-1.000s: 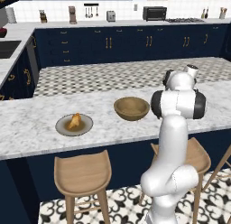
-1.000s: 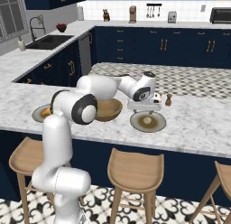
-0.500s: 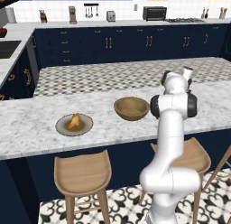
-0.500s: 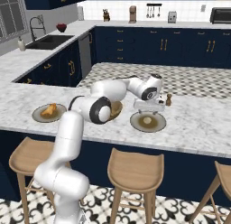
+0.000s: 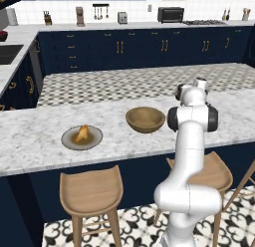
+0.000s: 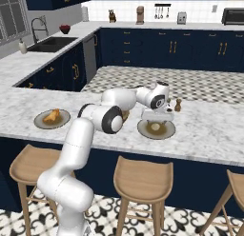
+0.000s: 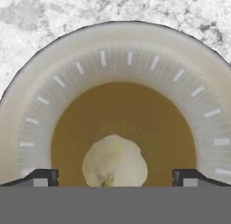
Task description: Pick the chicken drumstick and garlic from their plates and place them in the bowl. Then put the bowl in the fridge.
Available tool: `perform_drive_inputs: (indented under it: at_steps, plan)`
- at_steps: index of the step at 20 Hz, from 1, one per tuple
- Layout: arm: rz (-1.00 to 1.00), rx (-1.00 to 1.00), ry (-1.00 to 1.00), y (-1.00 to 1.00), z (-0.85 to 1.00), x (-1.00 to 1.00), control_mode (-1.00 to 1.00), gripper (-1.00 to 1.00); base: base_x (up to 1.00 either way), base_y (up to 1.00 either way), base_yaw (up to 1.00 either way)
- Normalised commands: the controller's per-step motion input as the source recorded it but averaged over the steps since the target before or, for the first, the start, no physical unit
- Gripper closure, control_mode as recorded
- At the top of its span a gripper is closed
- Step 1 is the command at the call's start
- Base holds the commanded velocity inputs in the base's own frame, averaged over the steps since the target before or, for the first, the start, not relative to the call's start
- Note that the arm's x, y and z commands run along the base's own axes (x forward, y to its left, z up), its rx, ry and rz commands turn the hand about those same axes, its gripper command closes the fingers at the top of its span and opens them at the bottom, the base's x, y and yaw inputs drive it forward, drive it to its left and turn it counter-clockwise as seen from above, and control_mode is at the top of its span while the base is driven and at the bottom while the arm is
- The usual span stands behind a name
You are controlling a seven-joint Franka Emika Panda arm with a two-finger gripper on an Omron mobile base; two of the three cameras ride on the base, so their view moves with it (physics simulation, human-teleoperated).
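Right now I have the gripper [image 6: 157, 119] hanging low over the garlic's plate [image 6: 165, 131], jaws spread wide and holding nothing. In the hand view the two dark finger tips [image 7: 41, 177] stand far apart on either side of the garlic [image 7: 114, 162], a pale, off-white, lumpy bulb with faint creases, sitting on the plate's smooth brown centre. That plate [image 7: 31, 123] is round and shallow, its broad pale rim marked with short light dashes all the way round, and it rests on the white-and-grey veined marble of the island counter [image 7: 40, 20].

From the right base view, this plate lies towards the near edge of the counter [image 6: 209, 135], with a small brown pepper shaker [image 6: 178, 105] just behind it. The wooden bowl [image 5: 145, 119], deep, light brown and thick-rimmed, sits mid-counter in the left base view and I see nothing in it. Well apart from it, towards the counter's other end, the second plate [image 5: 67, 140] carries the chicken drumstick [image 5: 82, 134], golden-orange, lumpy and tapered. Three squarish-seated wooden stools [image 6: 141, 179] stand under the near edge. Beyond, navy cabinets with brass handles [image 5: 119, 47] run beneath a pale worktop, and the floor is patterned tile.
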Motion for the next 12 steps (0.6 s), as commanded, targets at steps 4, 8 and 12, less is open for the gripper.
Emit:
perform_drive_inputs:
  at_steps: [4, 8, 12]
  plan:
    - [0.0, -0.08, 0.0, 0.14, -0.21, -0.02, -1.0, -1.0, 0.0, 0.0, 0.0]
    - [0.0, -0.07, 0.0, 0.0, -0.16, 0.02, -1.0, -1.0, 0.0, 0.0, 0.0]
    - [0.0, -0.06, 0.0, 0.0, -0.21, 0.16, -1.0, -1.0, 0.0, 0.0, 0.0]
